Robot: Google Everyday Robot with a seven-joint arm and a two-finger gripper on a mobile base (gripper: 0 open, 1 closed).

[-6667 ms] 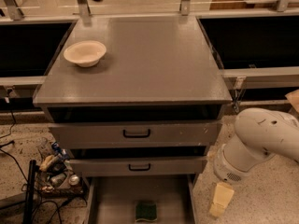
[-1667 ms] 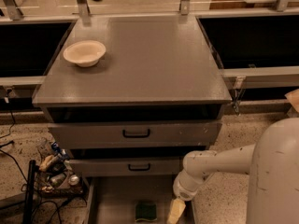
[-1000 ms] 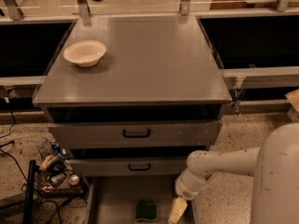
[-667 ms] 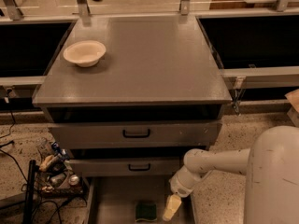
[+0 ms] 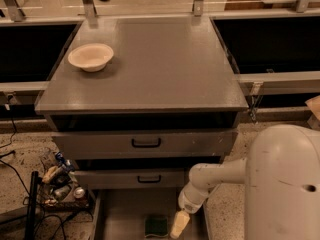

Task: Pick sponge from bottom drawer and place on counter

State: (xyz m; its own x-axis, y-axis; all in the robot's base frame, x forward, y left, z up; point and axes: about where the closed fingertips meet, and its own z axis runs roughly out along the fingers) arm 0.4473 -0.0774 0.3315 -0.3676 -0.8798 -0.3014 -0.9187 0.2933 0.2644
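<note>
matt grey counter (image 5: 165, 64); smooth pale plastic end effector (image 5: 179, 225) over matt bottom drawer (image 5: 120, 216).

I had the gripper (image 5: 179, 225) down in the open bottom drawer (image 5: 120, 214), just beside the right edge of the sponge (image 5: 156, 226), which lay flat with its dark green face up. I could not tell whether they touched. A cream bowl (image 5: 90, 57) sat on the counter (image 5: 165, 69), far left.
</note>
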